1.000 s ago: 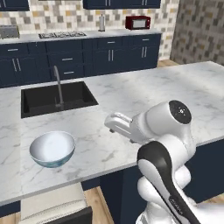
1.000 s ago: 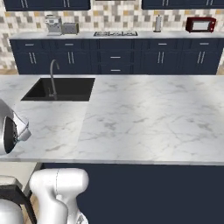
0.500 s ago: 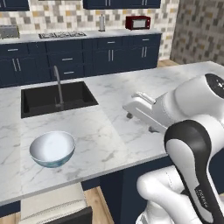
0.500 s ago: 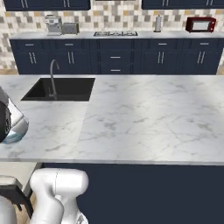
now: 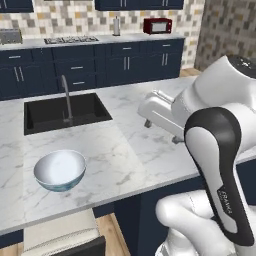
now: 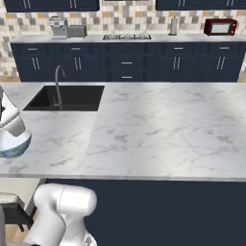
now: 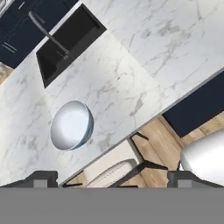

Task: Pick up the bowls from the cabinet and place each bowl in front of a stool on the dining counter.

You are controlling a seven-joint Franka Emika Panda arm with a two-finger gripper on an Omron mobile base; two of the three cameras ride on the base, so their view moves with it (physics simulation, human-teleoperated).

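On the marble counter (image 5: 150, 150) one white-and-teal bowl (image 5: 60, 170) already sat near the front edge above a stool (image 5: 60, 235), while the gripper (image 7: 111, 177) hovered high with fingers spread and empty, leaving the second bowl apparently unfetched.

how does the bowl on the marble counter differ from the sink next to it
The bowl is glossy white with a teal outside; the sink is black. The bowl is round and stands on the dining counter near its front edge; the sink is rectangular and sunk into it, farther back. Both open upward.
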